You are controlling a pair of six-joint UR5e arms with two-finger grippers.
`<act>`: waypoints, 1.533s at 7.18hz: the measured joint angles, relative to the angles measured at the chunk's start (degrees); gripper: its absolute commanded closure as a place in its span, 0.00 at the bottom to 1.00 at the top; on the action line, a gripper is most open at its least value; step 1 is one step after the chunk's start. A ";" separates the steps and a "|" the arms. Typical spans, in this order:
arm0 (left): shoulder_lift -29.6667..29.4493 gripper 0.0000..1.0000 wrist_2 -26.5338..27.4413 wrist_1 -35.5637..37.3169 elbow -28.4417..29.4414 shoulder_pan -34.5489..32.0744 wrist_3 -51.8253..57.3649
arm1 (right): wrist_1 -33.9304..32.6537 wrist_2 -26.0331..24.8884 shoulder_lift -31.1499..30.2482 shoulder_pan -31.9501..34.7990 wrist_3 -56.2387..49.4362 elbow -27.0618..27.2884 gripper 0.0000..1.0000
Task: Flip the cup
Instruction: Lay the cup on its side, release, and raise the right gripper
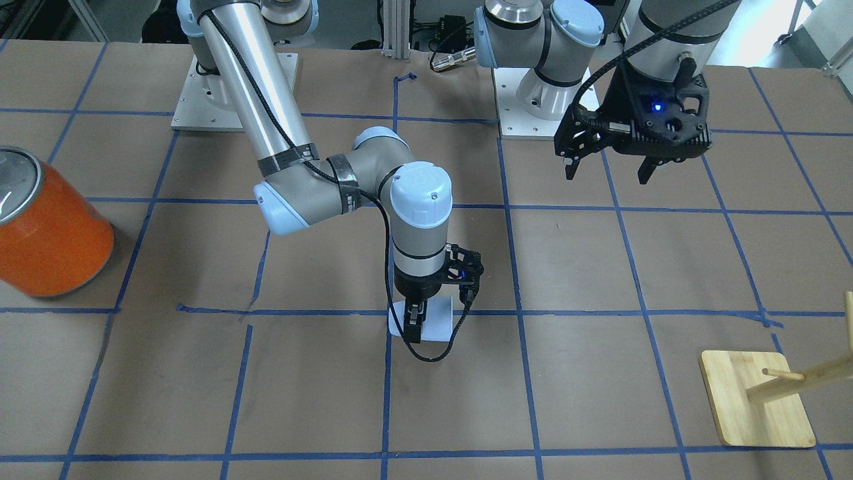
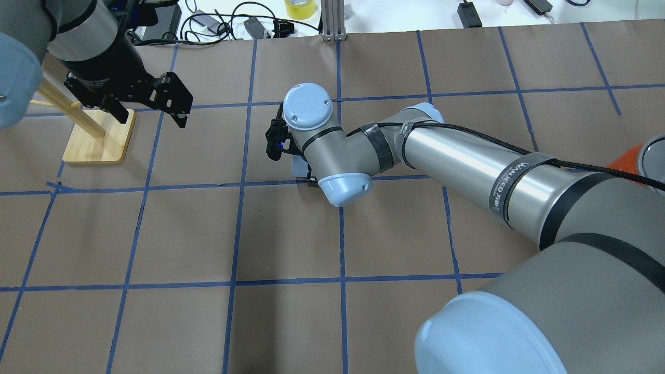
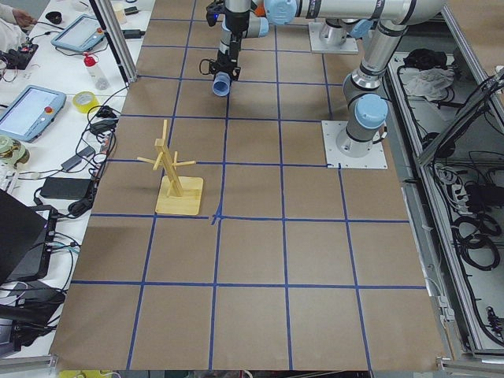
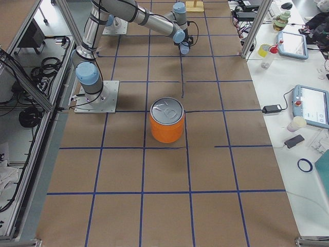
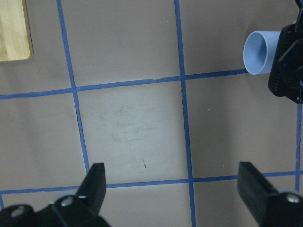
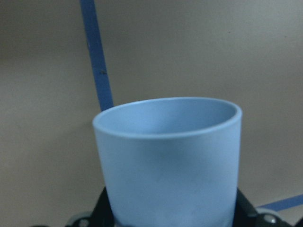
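Cup, judged light, stiff, slick, clamped near base by right gripper mid-desk; left gripper spread, empty.

An orange can with a silver lid stands upright toward the desk's right end. A wooden rack on a square base stands near the left end, by the operators' edge.

The cup is smooth matt plastic — the table brown paper (matt too), the stand pale wood.
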 measured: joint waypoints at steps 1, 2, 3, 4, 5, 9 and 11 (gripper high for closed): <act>0.04 0.00 0.00 -0.20 0.00 0.03 0.00 | 0.11 -0.22 0.16 0.02 0.44 -0.04 0.00; 0.04 0.00 0.03 -0.37 0.00 0.07 0.02 | 0.59 -0.30 0.28 0.03 1.26 -0.11 0.00; 0.00 0.00 -0.04 -0.50 0.00 0.23 0.08 | 1.50 -0.31 0.07 0.03 1.90 -0.17 0.00; 0.01 0.00 -0.18 -0.58 -0.03 0.52 0.13 | 2.19 -0.26 -1.11 -0.07 2.19 -0.18 0.00; 0.00 0.00 -0.28 -0.75 -0.06 0.75 0.16 | 3.97 -0.27 -3.64 -0.31 2.35 -0.18 0.00; -2.60 0.00 -12.64 -0.96 -1.27 4.19 0.41 | 24.51 -0.51 -23.26 -6.73 5.97 -0.22 0.00; -4.96 0.00 -21.19 2.89 -4.77 4.87 0.44 | 36.92 -0.50 -33.67 -14.21 9.29 -0.20 0.00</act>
